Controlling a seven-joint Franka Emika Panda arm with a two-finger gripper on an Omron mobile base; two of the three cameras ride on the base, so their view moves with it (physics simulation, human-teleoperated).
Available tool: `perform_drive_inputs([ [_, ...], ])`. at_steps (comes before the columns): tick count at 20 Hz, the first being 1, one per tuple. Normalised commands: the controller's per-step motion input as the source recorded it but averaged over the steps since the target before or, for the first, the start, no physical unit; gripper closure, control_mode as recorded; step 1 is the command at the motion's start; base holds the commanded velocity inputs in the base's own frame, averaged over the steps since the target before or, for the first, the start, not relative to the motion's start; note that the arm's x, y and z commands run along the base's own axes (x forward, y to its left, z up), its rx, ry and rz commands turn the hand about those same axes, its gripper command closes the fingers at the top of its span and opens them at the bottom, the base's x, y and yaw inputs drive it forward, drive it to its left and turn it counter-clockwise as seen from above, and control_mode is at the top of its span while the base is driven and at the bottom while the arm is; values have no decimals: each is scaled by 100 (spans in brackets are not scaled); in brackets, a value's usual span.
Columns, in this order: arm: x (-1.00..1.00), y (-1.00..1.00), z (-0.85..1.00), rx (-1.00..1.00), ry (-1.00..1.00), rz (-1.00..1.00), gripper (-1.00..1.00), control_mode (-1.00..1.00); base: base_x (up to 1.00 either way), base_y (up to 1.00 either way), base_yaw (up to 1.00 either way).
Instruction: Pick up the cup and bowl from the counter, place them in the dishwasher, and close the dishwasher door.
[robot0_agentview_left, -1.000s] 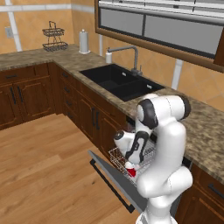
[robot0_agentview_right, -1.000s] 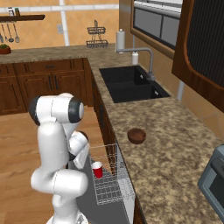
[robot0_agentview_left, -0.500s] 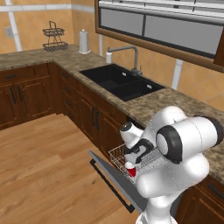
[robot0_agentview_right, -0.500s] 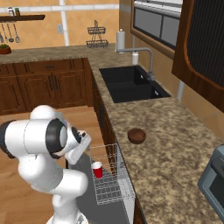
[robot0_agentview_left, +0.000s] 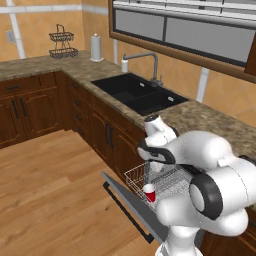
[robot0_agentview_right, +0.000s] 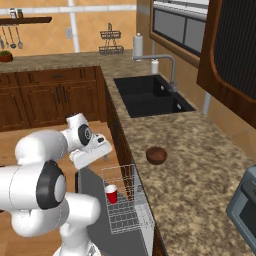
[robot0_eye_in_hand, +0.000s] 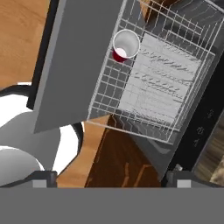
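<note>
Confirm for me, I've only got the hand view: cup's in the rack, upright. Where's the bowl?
Observer: The bowl sits on the counter, between the sink and the toaster oven, in the right base view.
Operator: Anything in it?
Observer: Looks empty from that view.
Operator: Door state?
Observer: The dishwasher door is dropped open, with the rack pulled out over it and the cup standing near the middle of the rack's front edge.
Operator: Gripper?
Observer: The gripper hangs above the rack, holding nothing; I cannot tell how wide its fingers stand.
</note>
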Motion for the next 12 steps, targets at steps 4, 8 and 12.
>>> perform_drive_inputs([
  [4, 0, -61, 22, 18, -14, -19, -100, -100, 0, 0, 0],
  [8, 1, -54, 20, 19, -22, -7, -100, -100, 0, 0, 0],
  [12, 28, -46, 12, 7, -12, -11, -100, -100, 0, 0, 0],
])
